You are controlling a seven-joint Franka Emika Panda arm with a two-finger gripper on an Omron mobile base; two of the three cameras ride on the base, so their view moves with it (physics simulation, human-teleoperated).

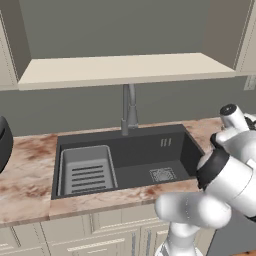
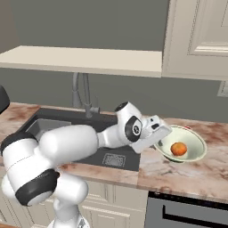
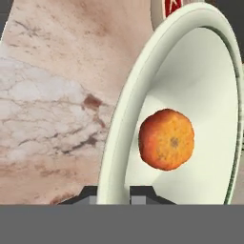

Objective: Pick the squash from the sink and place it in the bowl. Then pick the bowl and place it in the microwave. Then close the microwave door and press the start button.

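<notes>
Hand view shows fingers pinching bowl rim.

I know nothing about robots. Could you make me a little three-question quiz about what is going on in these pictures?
1. True or false: the squash lies in the sink.
2. What do the tool's fingers pinch? A) the faucet B) the bowl's rim C) the squash
3. Fill in: the bowl is over the marbled ____, right of the sink.

Key
1. False; it lies inside the bowl.
2. B; in the hand view one finger is outside the rim and one inside.
3. Counter.
</notes>
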